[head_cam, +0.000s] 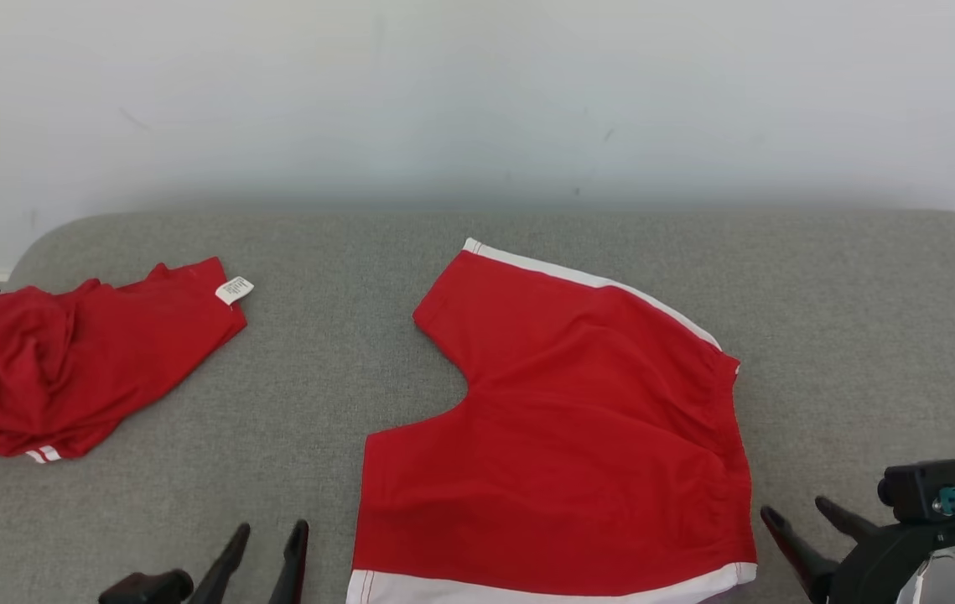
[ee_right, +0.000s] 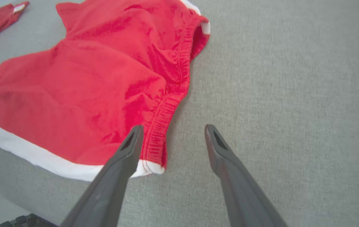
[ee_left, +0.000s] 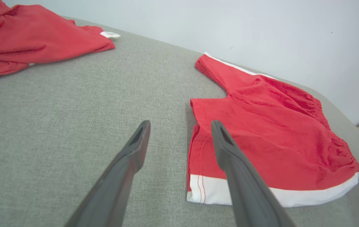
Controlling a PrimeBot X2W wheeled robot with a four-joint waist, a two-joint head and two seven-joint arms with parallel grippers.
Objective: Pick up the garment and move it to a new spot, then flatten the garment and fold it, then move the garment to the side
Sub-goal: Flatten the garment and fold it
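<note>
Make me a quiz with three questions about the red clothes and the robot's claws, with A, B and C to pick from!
1. Where does the crumpled red garment lie from the flat red shorts?
A) on the robot's left
B) on the robot's right
C) on top of them

2. What colour is the trim on the shorts?
A) blue
B) white
C) yellow

3. How are the left claw and the right claw?
A) both shut on the shorts
B) one lifting the shorts
C) both open, holding nothing

Answers:
1 A: it sits at the left of the head view, apart from the shorts.
2 B: a white band runs along each outer side.
3 C: each claw's fingers stand apart with nothing between them.
</note>
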